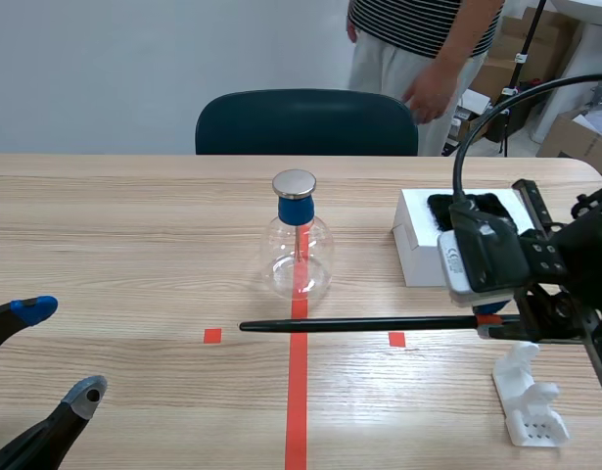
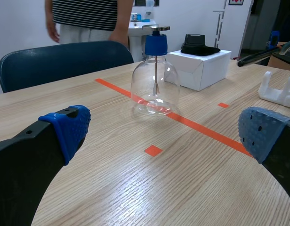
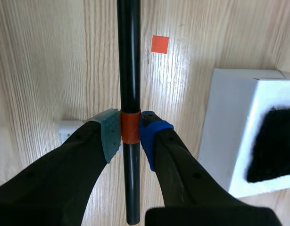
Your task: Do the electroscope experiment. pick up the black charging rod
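The black charging rod [image 1: 359, 323] lies level, pointing left across the red centre tape, a little above the table. My right gripper [image 1: 493, 324] is shut on its right end. In the right wrist view the pads [image 3: 109, 134] clamp the rod [image 3: 128, 56] at its orange band. The electroscope, a clear flask [image 1: 299, 250] with a blue neck and a metal disc on top, stands just behind the rod. My left gripper [image 1: 61, 351] sits open at the near left, far from the rod, with nothing between its fingers [image 2: 69, 129]. The flask [image 2: 154, 84] stands ahead of the left gripper.
A white box [image 1: 418, 245] with a black cloth [image 1: 464, 208] on it stands right of the flask. A white plastic rod stand [image 1: 528, 397] sits at the near right, below the right gripper. A dark chair [image 1: 305, 122] and a standing person [image 1: 418, 49] are across the table.
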`<state>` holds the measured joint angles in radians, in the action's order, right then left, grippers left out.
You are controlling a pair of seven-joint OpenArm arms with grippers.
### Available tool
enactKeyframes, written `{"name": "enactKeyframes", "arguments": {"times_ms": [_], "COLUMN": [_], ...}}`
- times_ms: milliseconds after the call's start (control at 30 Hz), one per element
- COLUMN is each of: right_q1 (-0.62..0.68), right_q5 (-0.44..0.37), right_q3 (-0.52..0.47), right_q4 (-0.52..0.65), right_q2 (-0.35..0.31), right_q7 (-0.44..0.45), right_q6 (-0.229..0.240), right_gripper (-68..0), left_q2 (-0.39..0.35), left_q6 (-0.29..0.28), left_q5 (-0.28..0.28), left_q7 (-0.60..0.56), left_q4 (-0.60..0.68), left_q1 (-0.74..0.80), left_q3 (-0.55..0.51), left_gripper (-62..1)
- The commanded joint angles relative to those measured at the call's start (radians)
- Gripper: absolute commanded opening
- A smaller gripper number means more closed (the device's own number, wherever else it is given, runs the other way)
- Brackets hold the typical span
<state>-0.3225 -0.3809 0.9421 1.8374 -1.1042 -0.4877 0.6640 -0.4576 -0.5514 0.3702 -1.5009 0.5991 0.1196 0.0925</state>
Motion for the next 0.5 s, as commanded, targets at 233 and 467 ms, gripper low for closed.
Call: {"name": "enactKeyframes", "arguments": {"times_ms": [233, 467], "right_q1": [0.273, 0.576], "right_q5": [0.252, 0.566], "right_q3": [-0.197, -0.311], "right_q4": [0.14, 0.219], "right_q2": [-0.068, -0.063], "right_q7": [0.125, 0.172], "right_q6": [-0.243, -0.499], "right_gripper": [-67.4, -67.4], "left_q2": [-0.014, -0.014], "left_q6": [0.0, 0.0], "left_q5": [-0.011, -0.011], "left_q7": [-0.029, -0.029], "left_q4": [0.009, 0.009], "left_q1": [0.002, 0.002], "left_q3": [-0.001, -0.001], "left_gripper": [1.4, 1.4]}}
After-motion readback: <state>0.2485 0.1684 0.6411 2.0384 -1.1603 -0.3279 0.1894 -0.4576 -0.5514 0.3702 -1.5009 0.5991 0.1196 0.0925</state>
